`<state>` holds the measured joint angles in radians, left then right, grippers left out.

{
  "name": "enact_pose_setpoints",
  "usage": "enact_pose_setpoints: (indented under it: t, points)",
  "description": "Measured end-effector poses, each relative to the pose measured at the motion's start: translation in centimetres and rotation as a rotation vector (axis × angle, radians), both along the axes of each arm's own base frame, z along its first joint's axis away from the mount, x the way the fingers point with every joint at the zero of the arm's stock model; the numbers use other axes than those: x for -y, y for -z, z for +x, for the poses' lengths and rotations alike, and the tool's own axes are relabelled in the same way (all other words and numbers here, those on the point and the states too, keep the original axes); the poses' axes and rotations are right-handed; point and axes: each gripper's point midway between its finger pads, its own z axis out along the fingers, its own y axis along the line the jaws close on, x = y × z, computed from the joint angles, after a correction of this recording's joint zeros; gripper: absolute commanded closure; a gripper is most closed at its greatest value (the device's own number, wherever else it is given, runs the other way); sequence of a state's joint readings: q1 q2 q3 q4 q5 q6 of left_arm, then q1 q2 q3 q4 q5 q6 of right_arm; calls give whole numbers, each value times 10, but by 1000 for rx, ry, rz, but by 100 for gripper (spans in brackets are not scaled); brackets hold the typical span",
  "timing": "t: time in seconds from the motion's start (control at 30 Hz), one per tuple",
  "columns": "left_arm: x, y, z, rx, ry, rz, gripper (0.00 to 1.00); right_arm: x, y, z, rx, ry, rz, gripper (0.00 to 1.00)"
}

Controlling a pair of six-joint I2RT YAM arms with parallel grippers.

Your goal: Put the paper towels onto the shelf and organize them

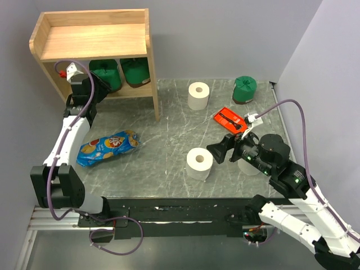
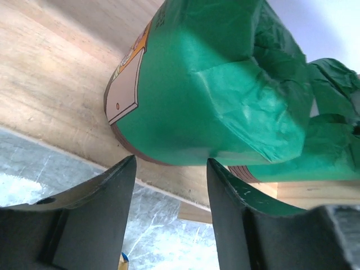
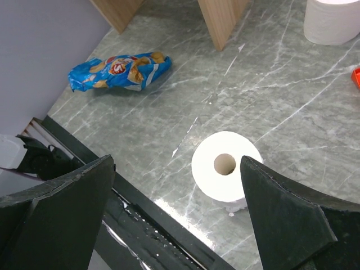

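Observation:
The wooden shelf stands at the back left. Two green-wrapped rolls sit on its lower tier. My left gripper is open and empty just in front of the left one. In the left wrist view this roll lies just beyond the gripper. A third green roll stands at the back right. White rolls stand at the back middle and the front middle. A third white roll is half hidden behind my right arm. My right gripper is open beside the front roll, above the table.
A blue snack bag lies on the grey marble table left of centre and also shows in the right wrist view. A flat orange-red tray lies right of centre. Grey walls close the left, back and right. The shelf's side panel stands on the table.

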<state>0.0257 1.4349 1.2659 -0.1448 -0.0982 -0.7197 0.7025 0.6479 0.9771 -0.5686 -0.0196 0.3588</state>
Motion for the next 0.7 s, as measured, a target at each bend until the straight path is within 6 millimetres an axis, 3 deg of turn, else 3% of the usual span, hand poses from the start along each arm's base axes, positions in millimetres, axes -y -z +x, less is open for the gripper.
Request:
enact_pose_setpoints:
  t: [0.17,0.3,0.43,0.47,0.5,0.57,0.7]
  points:
    - [0,-21,-27,25,2,13,33,-5,4,5,-22,5,1,1]
    - [7,-57,-65,100,37,18,24,-11,5,11,-32,10,14,1]
    - [21,-70,-108,153,119,20,16,-15,15,26,-61,45,-15,0]
    - [27,-67,-120,151,154,22,13,-16,19,32,-73,63,-33,1]
    - [31,-65,-128,151,180,28,1,-16,21,38,-79,82,-51,1]
    - [40,-53,-142,127,241,42,4,-17,22,53,-90,123,-88,0]
    - [55,-9,-163,30,356,57,4,-7,20,97,-106,238,-140,0]
